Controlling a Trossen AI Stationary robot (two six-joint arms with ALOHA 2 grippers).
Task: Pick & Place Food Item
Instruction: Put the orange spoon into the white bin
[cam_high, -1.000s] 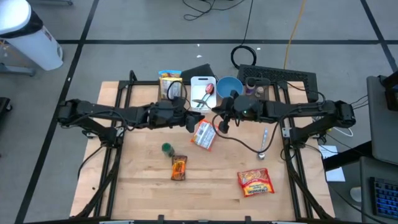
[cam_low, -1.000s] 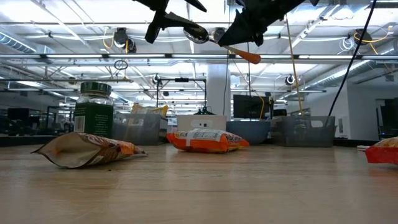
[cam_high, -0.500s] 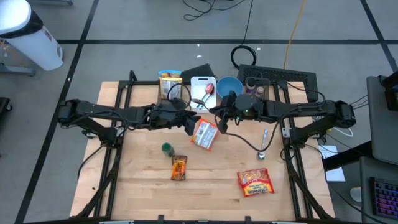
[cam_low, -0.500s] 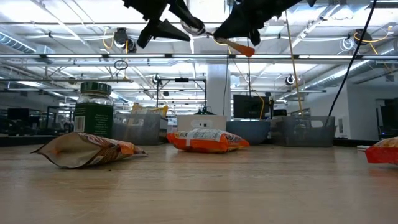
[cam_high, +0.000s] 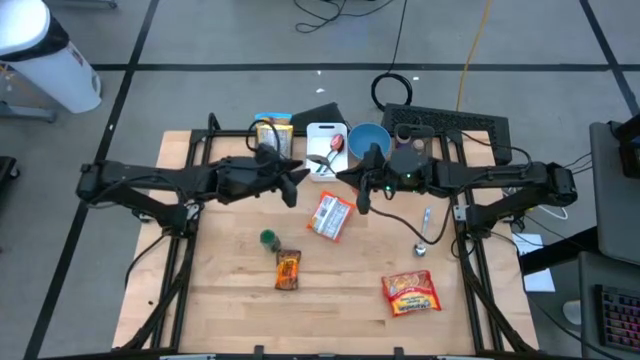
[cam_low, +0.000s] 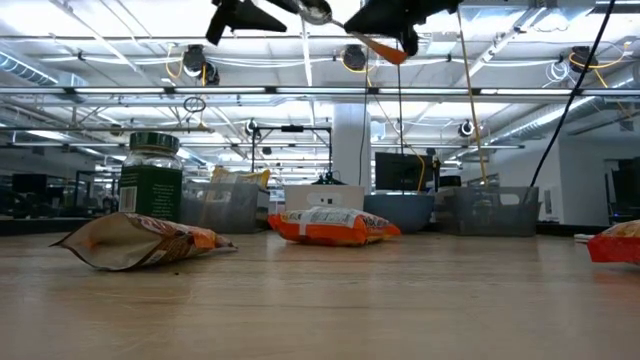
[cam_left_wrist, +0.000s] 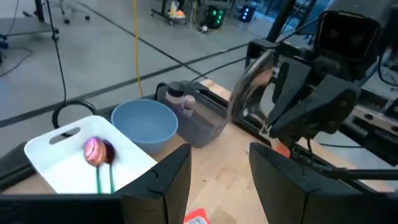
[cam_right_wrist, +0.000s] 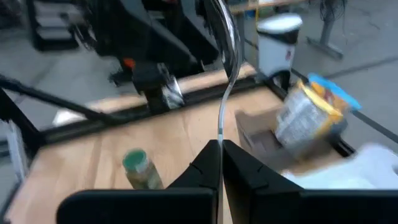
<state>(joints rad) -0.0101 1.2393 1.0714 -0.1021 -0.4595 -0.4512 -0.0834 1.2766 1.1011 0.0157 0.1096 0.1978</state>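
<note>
The right gripper (cam_high: 358, 192) is pinched tight on a shiny metal spoon (cam_right_wrist: 225, 74) with an orange handle, high above the wooden table (cam_high: 230, 300). The left gripper (cam_high: 297, 182) has its fingers apart, holding nothing.

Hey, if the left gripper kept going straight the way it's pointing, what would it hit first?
Probably the right gripper, which is holding a spoon just ahead of the left gripper. Depth is unclear; the blue bowl sits off to one side.
</note>
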